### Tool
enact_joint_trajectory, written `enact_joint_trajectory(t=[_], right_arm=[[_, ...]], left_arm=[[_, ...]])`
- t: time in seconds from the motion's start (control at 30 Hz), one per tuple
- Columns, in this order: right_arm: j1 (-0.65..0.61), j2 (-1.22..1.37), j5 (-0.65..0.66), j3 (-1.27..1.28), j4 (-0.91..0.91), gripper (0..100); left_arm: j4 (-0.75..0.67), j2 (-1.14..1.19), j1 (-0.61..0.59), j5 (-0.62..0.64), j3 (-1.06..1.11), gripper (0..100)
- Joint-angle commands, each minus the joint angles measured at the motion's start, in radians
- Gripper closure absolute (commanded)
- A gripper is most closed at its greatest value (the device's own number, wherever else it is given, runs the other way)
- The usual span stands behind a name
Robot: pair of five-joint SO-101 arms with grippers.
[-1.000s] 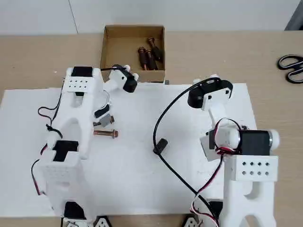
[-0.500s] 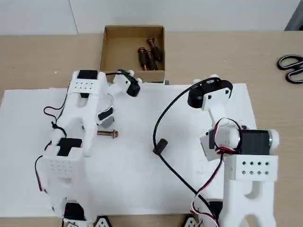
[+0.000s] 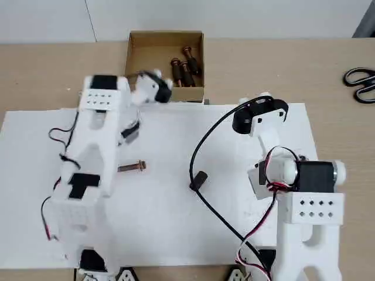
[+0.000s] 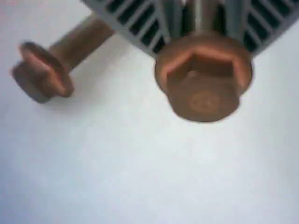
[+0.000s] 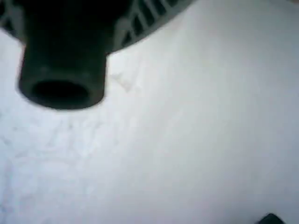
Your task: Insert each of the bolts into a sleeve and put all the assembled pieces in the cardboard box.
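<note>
- Note the loose black tubular sleeve (image 3: 198, 180) lying on the white paper sheet (image 3: 176, 234) between the two arms.
- Locate the second copper-coloured hex-head bolt (image 3: 132, 167). It lies flat on the sheet, beside the left arm and apart from its claw.
- Check the left gripper (image 3: 131, 132). It is pinching a copper hex-head bolt (image 4: 203, 79) by the shank, head outward. Over the last second this arm has risen from the sheet. The loose bolt has stayed roughly where it was.
- Check the right gripper (image 3: 253, 117). It is closed around a black hollow sleeve (image 5: 60, 70), open end outward, and has not moved.
- Treat this as readiness for insertion: one bolt and one sleeve are in hand, not yet joined.
- Observe the brown cardboard box (image 3: 126, 58) at the far edge. It already contains assembled pieces (image 3: 183, 70).
</note>
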Motion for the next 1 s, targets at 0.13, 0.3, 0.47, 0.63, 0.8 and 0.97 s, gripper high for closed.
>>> enact_joint_trajectory(t=[0.13, 0.3, 0.47, 0.63, 0.8, 0.97], right_arm=[[0.001, -0.119, -0.107, -0.029, 0.001, 99.5], [0.002, -0.248, -0.098, -0.026, -0.016, 99.5], [0.005, -0.348, -0.203, -0.025, -0.099, 99.5], [0.001, -0.429, -0.347, 0.086, -0.197, 99.5], [-0.018, -0.522, -0.348, 0.262, -0.334, 99.5], [-0.191, -0.608, -0.353, 0.451, -0.446, 99.5]], left_arm=[[0.026, -0.327, 0.000, 0.275, -0.045, 99], [0.028, -0.476, 0.006, 0.351, 0.027, 99], [0.005, -0.678, 0.011, 0.365, 0.174, 99], [-0.120, -0.921, 0.086, 0.534, 0.472, 99], [-0.370, -1.195, 0.132, 0.640, 0.825, 99], [-0.588, -1.476, 0.132, 0.781, 1.136, 99]])
